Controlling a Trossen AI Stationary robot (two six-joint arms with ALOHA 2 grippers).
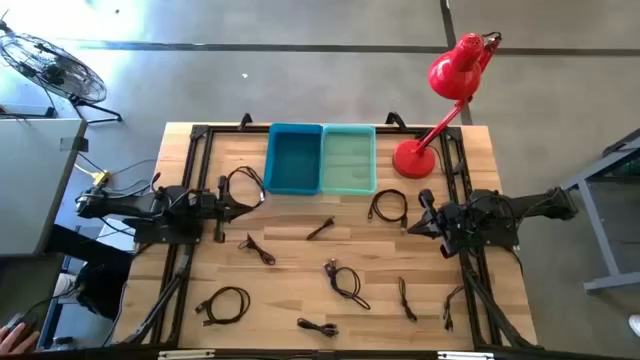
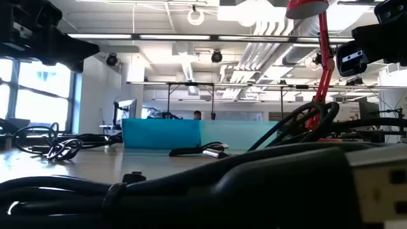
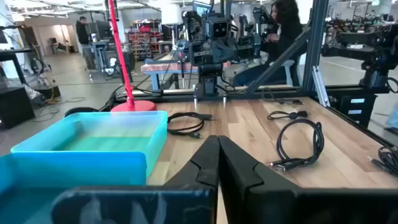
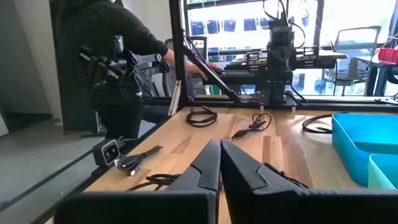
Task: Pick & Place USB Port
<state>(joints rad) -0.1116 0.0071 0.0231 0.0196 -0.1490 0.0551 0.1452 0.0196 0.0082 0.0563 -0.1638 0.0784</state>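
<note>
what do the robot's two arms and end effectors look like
Both arms are matte black, built of blocky jointed segments. The left end effector and right end effector each end in two dark, angular wedge-shaped fingers. A yellow connector with thin cables sits at the left arm's base.

- Black USB cables lie scattered loose on the wooden surface [image 1: 290, 260]: coiled ones [image 1: 388, 207] [image 1: 226, 304], tangled one [image 1: 345, 281].
- Blue bin [image 1: 295, 158] and teal bin [image 1: 349, 158] touch, side by side at the far edge.

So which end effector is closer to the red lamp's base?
Right. The right end effector sits just below the lamp base, near the table's right side; the left end effector is far off, beyond both bins.
</note>
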